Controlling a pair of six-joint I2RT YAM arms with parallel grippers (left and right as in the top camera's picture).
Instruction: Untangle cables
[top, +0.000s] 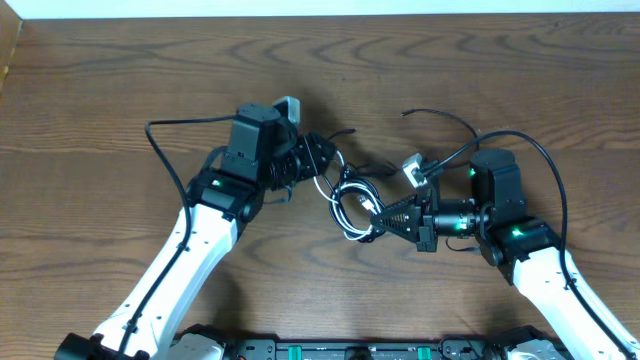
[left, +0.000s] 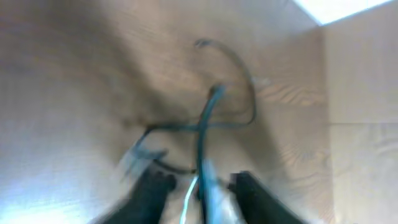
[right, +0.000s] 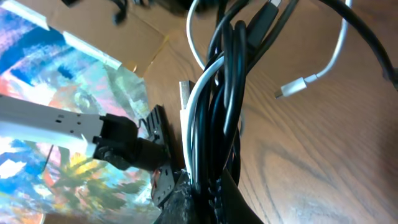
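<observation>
The cables (top: 352, 205) hang as a tangled knot of black cords and one white one above the table's centre. My right gripper (top: 378, 215) points left and is shut on the knot. In the right wrist view the bundle (right: 224, 93) runs down into the closed fingers (right: 211, 199). My left gripper (top: 322, 158) sits at the knot's upper left edge. The blurred left wrist view shows its two dark fingers (left: 155, 193) narrowed around a dark cord (left: 202, 137) and a white strand. The blur hides whether the pads touch them.
The right gripper's own white camera sits just right of the knot, and a loose black cord end (top: 440, 115) curls behind it. A white plug end (right: 292, 87) hangs above the bare wood. The arm's own black wire (top: 160, 135) loops at the left.
</observation>
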